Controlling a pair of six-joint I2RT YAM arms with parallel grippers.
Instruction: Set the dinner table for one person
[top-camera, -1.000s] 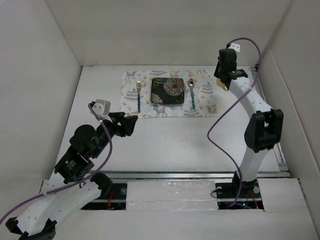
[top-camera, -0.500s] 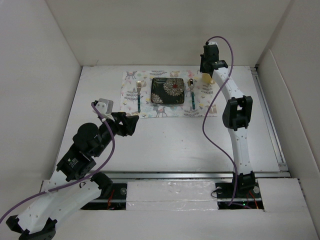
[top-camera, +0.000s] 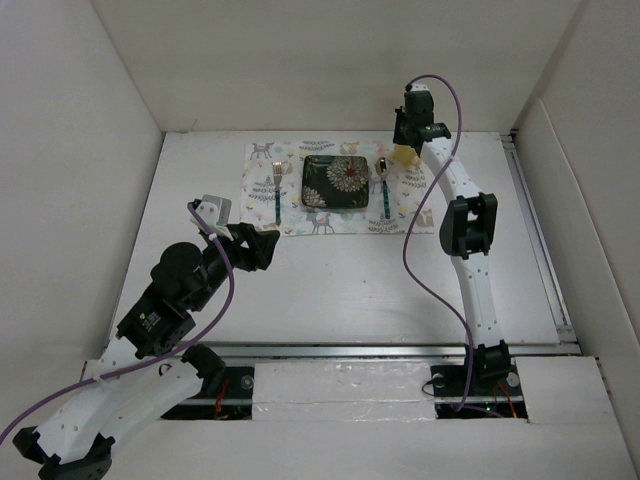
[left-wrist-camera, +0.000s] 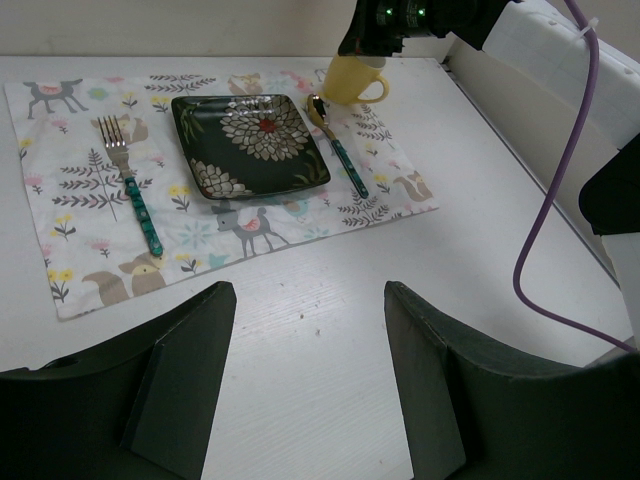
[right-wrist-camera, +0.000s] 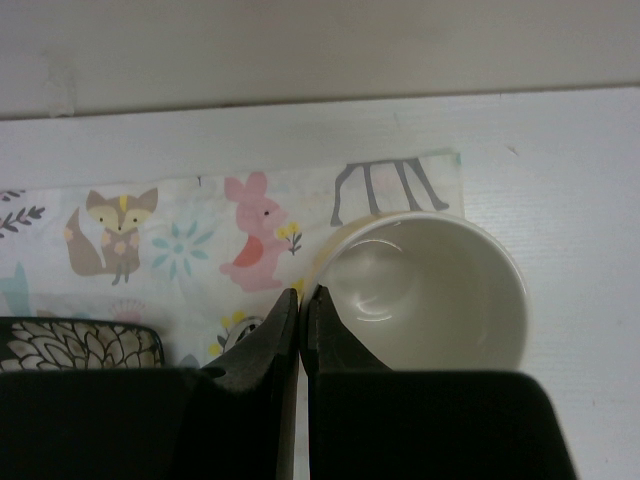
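The right gripper (right-wrist-camera: 301, 312) pinches the mug (right-wrist-camera: 432, 290) by its rim; it looks stiff, slick, breakable ceramic; the left gripper (left-wrist-camera: 308, 300) gapes empty.

Overhead view: even, diffuse white light, the white desk (top-camera: 330, 290) bright, with faint soft shadows beneath the arms. Left wrist view: sharp and well lit, the left hand (left-wrist-camera: 310, 298) dark and slightly soft near the lens. Right wrist view: dimmer, the right hand (right-wrist-camera: 301, 300) blurred and almost black, a small glint inside the cup (right-wrist-camera: 430, 290).
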